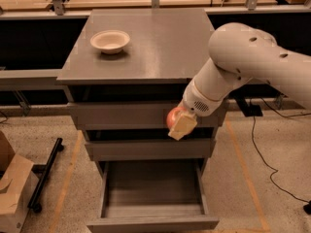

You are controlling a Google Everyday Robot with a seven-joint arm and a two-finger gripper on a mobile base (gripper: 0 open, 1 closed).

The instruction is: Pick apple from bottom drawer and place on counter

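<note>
My gripper [178, 124] is shut on the red apple [172, 117] and holds it in the air in front of the two upper drawers, well above the open bottom drawer [152, 192]. The bottom drawer is pulled out and its tray shows nothing inside. The grey counter [160, 42] lies above and behind the apple. The white arm reaches in from the right, and one tan finger [183, 125] covers the apple's right side.
A shallow cream bowl [110, 41] sits on the counter's left rear part. Two shut grey drawers [126, 115] are below the counter. A cardboard box [12, 188] and a black bar [44, 174] lie on the floor at left. A cable [257, 154] runs on the floor at right.
</note>
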